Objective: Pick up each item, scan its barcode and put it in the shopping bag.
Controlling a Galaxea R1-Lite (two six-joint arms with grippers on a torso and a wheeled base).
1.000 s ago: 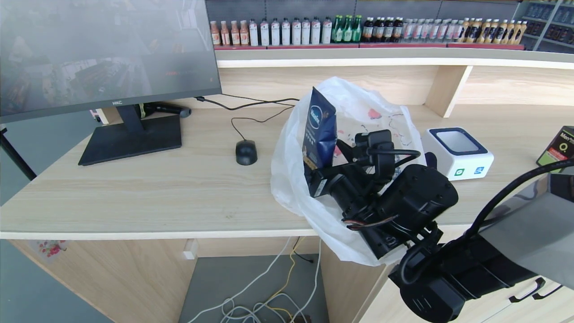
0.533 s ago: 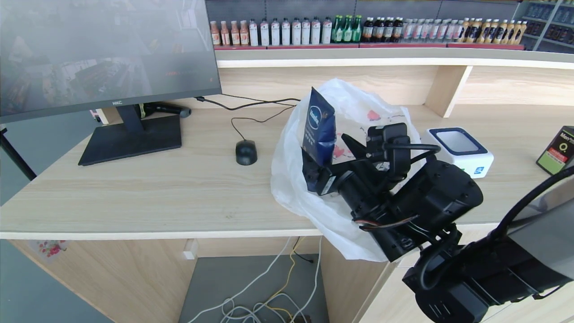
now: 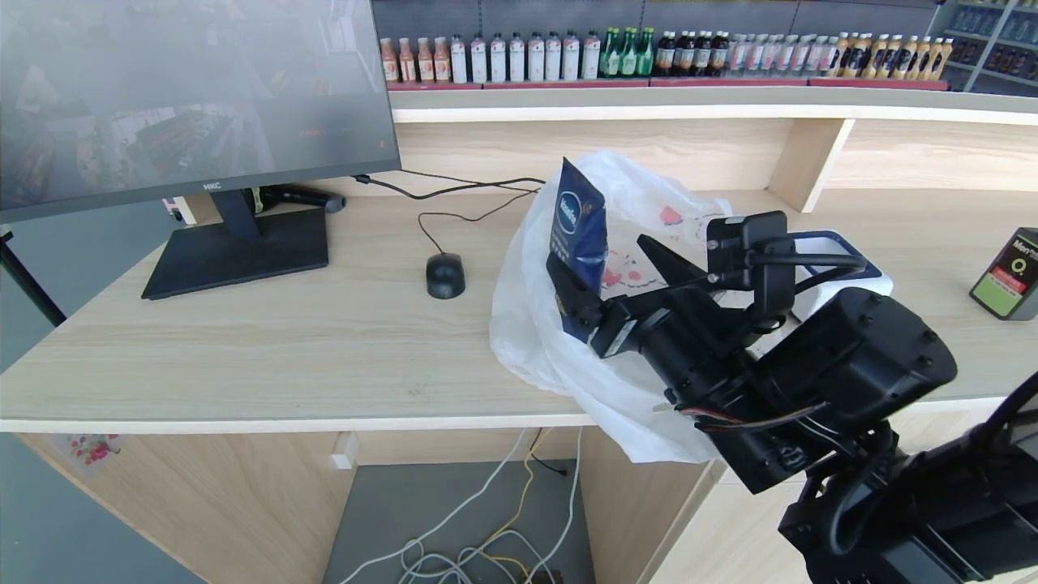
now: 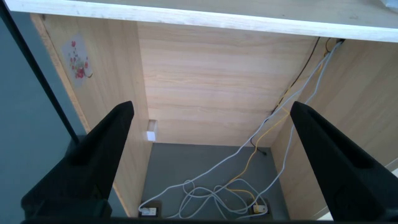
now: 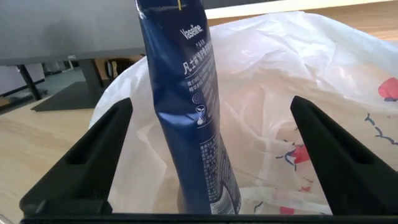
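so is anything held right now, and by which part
Nothing is held: the right gripper is open around the blue pouch in the bag, the left gripper open and empty.

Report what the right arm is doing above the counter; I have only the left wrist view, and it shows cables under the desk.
Observer: The right gripper is open at the mouth of the shopping bag, its fingers either side of a dark blue tube.
Operator: Confirm the tube is in the bag.
Observer: It stands upright with its lower end inside the bag; the right wrist view shows a gap to each finger.
Operator: Name anything left outside the bag.
Observer: A green and black box stands on the counter, right of the white scanner.
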